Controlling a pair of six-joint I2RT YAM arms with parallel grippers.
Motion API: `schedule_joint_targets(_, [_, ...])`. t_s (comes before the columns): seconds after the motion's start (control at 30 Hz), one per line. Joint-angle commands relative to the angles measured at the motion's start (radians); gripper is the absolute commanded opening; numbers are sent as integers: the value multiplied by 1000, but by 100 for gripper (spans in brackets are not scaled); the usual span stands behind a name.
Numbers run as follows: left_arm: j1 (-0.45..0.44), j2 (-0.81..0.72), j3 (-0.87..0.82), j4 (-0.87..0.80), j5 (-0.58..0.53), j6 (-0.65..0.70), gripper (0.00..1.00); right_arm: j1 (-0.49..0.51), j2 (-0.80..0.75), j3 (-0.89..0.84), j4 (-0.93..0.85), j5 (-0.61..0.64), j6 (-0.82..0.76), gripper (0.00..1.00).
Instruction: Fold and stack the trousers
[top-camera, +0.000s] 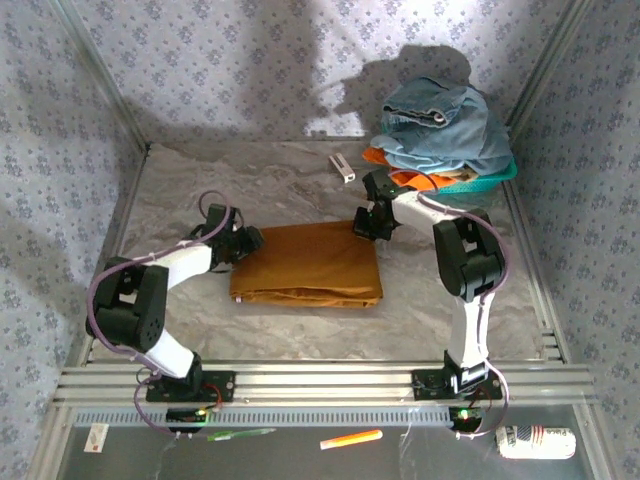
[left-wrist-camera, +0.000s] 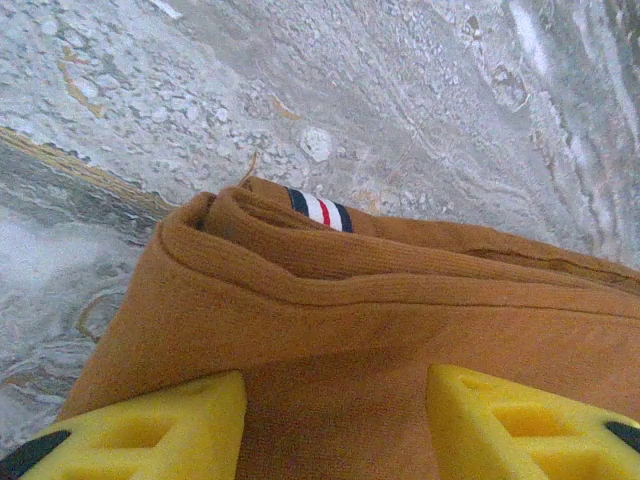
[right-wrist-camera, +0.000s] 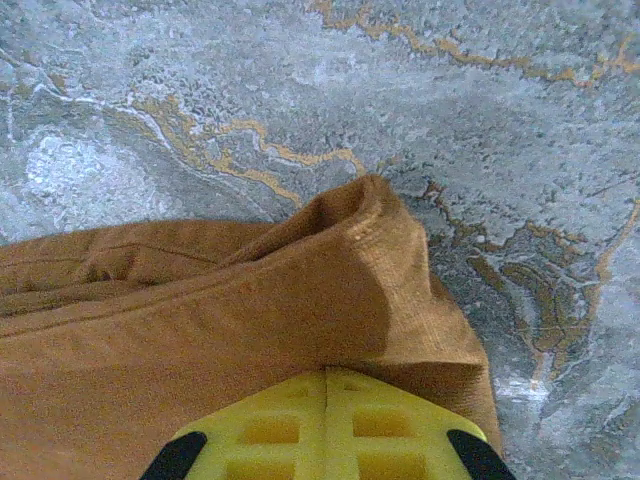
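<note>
The left gripper holds its yellow, waffle-moulded fingers well apart above the trousers, gripping nothing. Beyond them a navy, white and red tab sits on the thick rolled edge. The right gripper has its fingers pressed together at the cloth's far right corner; whether it pinches fabric I cannot tell. The ochre trousers lie folded into a rectangle at the middle of the marbled grey tabletop, with both arms elbow-bent and reaching low to them.

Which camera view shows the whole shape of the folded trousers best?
The top view: the trousers lie there as one folded rectangle, seen nearly whole. The left wrist view gives one corner with layered folds and a striped tag; the right wrist view gives another, bunched corner.
</note>
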Motion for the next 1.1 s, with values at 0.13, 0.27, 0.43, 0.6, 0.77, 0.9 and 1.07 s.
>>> schedule_joint_targets(0.13, [-36, -259, 87, -306, -28, 98, 72, 22, -302, -121, -89, -19, -82, 30])
schedule_joint_targets(0.27, [-249, -302, 168, -538, -241, 134, 82, 44, -427, -252, -145, 29, -104, 50])
schedule_joint_targets(0.43, [-515, -183, 171, -592, -410, 39, 85, 110, -481, -404, -134, 47, -89, 53])
schedule_joint_targets(0.6, [-593, -17, 120, -519, -428, -85, 77, 212, -436, -470, -103, 84, -45, 53])
schedule_joint_targets(0.77, [-595, -15, -47, -413, -444, -187, 72, 284, -378, -518, -56, 130, 9, 51])
schedule_joint_targets(0.9, [-571, 6, -96, -394, -480, -196, 72, 313, -342, -506, -23, 134, 44, 50])
schedule_joint_targets(1.07, [-404, 8, -123, -356, -480, -122, 71, 341, -258, -392, 39, 91, 72, 48])
